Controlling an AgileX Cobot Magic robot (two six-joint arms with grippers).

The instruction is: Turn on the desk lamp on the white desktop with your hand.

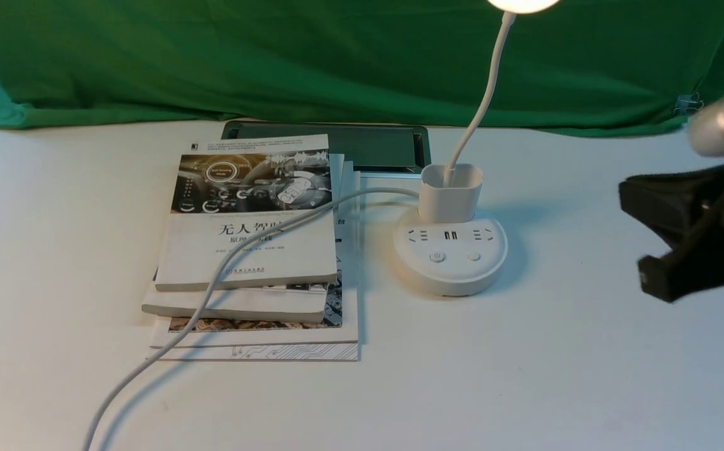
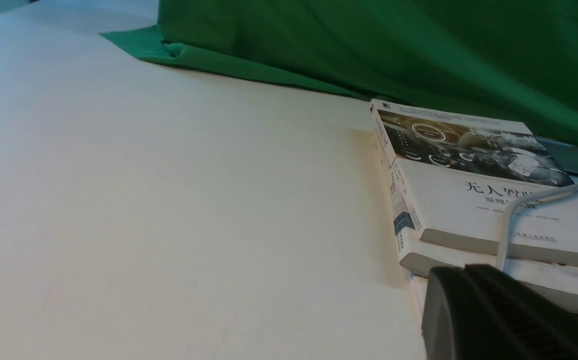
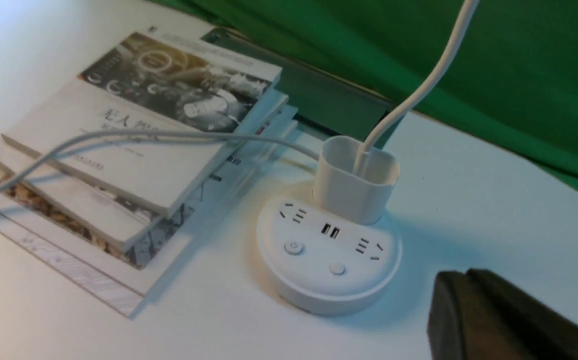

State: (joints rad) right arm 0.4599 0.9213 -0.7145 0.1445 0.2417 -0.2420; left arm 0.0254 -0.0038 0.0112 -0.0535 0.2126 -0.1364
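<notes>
The lamp (image 1: 449, 250) on the white desk (image 1: 525, 369) is lit. The right gripper (image 1: 653, 241) is closed, empty and apart from it; the left gripper is closed and empty.

The white table (image 1: 543, 376) carries a lamp (image 1: 449, 263), a stack of books and papers (image 1: 249, 250) and 1 dark tray (image 1: 421, 147).

The front view looks forward and down from between the two arms over the flat white tabletop (image 1: 556, 376). The left wrist view faces obliquely across it; the right wrist view sits nearer the round white lamp base (image 3: 319, 280). All three share the stacked white paperback books (image 1: 274, 250).
</notes>
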